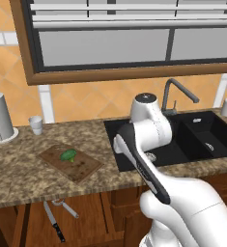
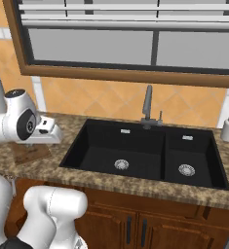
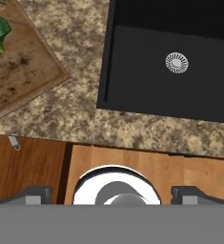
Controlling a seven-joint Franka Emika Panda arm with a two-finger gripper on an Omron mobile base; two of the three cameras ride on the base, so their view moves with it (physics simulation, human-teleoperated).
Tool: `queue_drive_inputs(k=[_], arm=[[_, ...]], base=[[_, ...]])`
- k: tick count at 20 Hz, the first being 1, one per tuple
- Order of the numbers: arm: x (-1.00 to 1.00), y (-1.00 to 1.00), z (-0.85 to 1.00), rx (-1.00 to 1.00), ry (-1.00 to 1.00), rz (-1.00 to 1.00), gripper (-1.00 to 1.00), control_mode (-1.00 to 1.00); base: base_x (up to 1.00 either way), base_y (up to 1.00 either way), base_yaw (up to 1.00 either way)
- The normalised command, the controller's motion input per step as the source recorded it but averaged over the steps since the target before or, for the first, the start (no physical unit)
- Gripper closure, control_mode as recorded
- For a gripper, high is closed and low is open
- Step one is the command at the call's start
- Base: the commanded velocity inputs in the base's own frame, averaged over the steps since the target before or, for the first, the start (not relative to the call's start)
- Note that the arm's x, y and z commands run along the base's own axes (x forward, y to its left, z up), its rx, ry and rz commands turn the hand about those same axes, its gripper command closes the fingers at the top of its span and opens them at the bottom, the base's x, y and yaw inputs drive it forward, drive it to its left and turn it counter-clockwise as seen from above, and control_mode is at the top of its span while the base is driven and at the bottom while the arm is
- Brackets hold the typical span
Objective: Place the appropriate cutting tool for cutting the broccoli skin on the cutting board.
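Left of the sink (image 1: 182, 137): board (image 1: 71, 164) bearing broccoli (image 1: 68, 155); knife (image 1: 53, 221) and peeler (image 1: 66, 206) below the counter edge; gripper (image 3: 111, 193) spread, empty.

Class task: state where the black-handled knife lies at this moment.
In the left base view the knife lies low at the left, below the counter's front edge and the cutting board, beside the grey peeler, inside the open wooden drawer.

The broccoli (image 1: 68, 155) lies on the cutting board (image 1: 83, 170), left of the sink (image 1: 192, 137). The knife (image 1: 54, 223) and peeler (image 1: 65, 206) lie below the counter edge.
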Motion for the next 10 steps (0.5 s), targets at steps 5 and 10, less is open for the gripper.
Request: queue_drive_inputs(k=[5,10], arm=[[-0.06,0.02,-0.13,0.00,0.01,0.00,-1.00,-1.00],[-0.01,0.94,-0.51,-0.01,0.02,-0.05,-1.00,-1.00]], base=[[0.00,0.00,0.00],[0.00,0.00,0.00]])
